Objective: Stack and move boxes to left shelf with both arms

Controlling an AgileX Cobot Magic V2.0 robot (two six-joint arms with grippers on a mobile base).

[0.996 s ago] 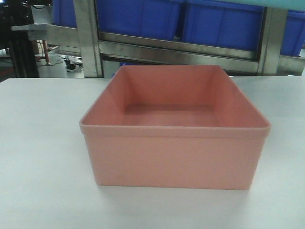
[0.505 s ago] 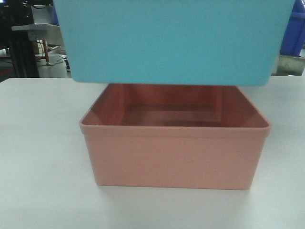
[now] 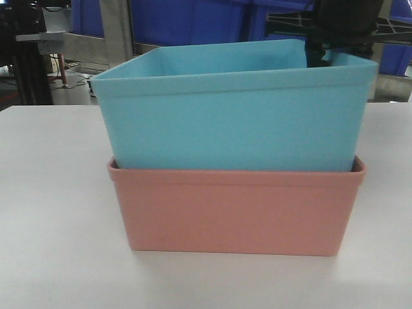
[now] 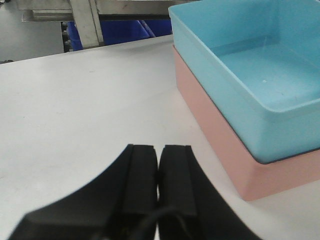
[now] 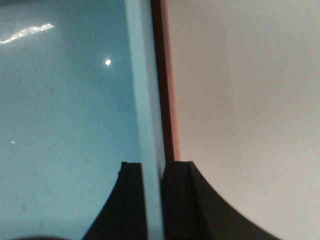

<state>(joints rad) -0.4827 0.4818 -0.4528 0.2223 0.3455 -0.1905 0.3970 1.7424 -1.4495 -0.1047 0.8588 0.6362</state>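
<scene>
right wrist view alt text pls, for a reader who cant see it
The right gripper is shut on the turquoise tub at its side wall, one black finger inside and one outside. The tub's interior fills the left half; a thin strip of the salmon pink tub runs beside the wall, with white tabletop on the right.

No writing, label, brand mark, number or sign can be read in any view. The turquoise tub [image 3: 232,116], the salmon pink tub [image 3: 235,212] and the dark blue crates [image 3: 187,22] all show plain, unmarked faces.
</scene>
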